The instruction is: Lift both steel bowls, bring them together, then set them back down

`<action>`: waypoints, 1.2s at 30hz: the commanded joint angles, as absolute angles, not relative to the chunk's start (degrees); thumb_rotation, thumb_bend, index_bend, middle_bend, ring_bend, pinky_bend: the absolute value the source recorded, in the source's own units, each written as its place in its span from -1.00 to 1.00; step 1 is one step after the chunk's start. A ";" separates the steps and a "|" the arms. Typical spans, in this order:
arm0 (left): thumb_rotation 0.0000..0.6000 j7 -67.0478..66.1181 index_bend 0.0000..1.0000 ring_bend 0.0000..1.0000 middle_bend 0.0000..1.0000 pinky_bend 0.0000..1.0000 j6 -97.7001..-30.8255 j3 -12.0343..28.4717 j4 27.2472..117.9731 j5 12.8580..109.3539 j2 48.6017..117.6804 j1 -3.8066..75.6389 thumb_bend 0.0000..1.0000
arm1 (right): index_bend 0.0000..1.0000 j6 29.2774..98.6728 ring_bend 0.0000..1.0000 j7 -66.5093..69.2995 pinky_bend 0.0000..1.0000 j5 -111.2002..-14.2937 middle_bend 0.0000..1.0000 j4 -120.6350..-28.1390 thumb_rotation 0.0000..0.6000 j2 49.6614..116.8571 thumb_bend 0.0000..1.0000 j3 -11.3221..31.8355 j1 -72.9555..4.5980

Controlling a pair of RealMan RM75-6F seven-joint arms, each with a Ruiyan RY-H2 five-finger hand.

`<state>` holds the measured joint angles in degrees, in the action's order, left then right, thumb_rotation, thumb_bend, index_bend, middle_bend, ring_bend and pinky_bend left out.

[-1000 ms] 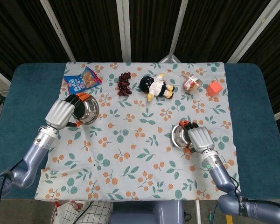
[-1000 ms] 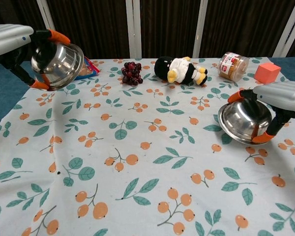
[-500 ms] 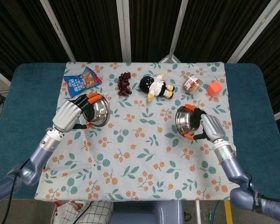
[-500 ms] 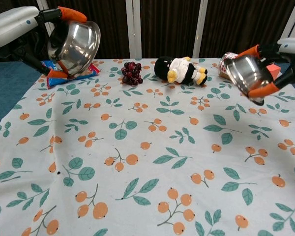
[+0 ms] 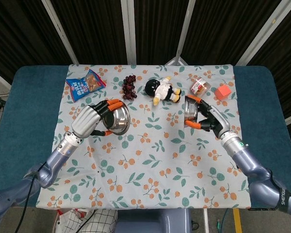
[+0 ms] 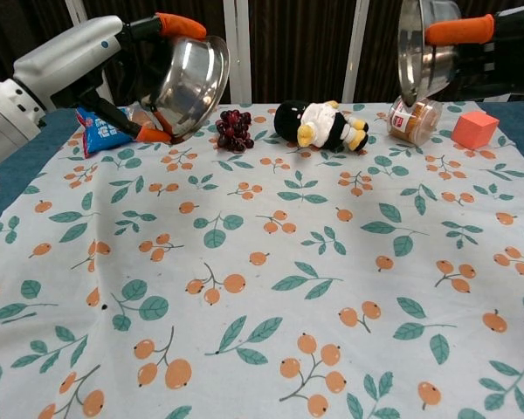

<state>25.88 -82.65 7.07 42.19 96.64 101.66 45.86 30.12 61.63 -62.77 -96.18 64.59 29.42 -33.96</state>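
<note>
Dark curtains back your floral tablecloth (image 5: 150, 145), and since a moment ago you have raised both bowls well clear of it and swung them inward. Your left hand (image 5: 89, 121) grips the shiny round steel bowl (image 5: 117, 119) by its rim, left of the black-and-white plush toy (image 5: 162, 90); your right hand (image 5: 211, 119) clamps the second steel bowl (image 5: 190, 110), tilted on edge, to the toy's right. They remain well apart, so keep closing the gap.
</note>
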 commanded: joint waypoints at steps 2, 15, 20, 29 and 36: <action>1.00 26.58 0.10 0.11 0.46 0.32 -83.57 7.57 41.82 96.93 103.28 47.28 -0.14 | 0.64 25.82 0.56 65.43 0.97 -62.19 0.48 -98.12 1.00 64.98 -0.37 31.51 -35.27; 1.00 26.04 0.11 0.11 0.46 0.32 -88.42 8.51 39.52 97.82 106.99 49.79 -0.14 | 0.64 25.07 0.56 61.44 0.97 -57.54 0.48 -100.25 1.00 67.37 -0.36 29.87 -38.13; 1.00 25.24 0.11 0.11 0.46 0.32 -88.63 8.18 38.12 97.85 107.94 50.27 -0.14 | 0.64 23.85 0.56 61.19 0.97 -55.01 0.48 -101.40 1.00 67.48 -0.35 29.90 -38.78; 1.00 24.87 0.11 0.11 0.46 0.32 -87.96 7.95 35.03 97.58 110.61 51.79 -0.14 | 0.64 21.52 0.56 60.61 0.97 -54.17 0.48 -105.16 1.00 67.33 -0.34 30.40 -38.81; 1.00 24.71 0.11 0.11 0.46 0.32 -88.04 7.87 33.13 97.41 112.42 52.96 -0.14 | 0.64 20.91 0.56 59.82 0.97 -53.93 0.48 -107.05 1.00 67.29 -0.33 30.82 -38.33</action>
<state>24.71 -88.01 7.89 33.25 97.43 112.29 52.84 20.91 59.88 -53.99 -106.92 67.30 30.73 -38.43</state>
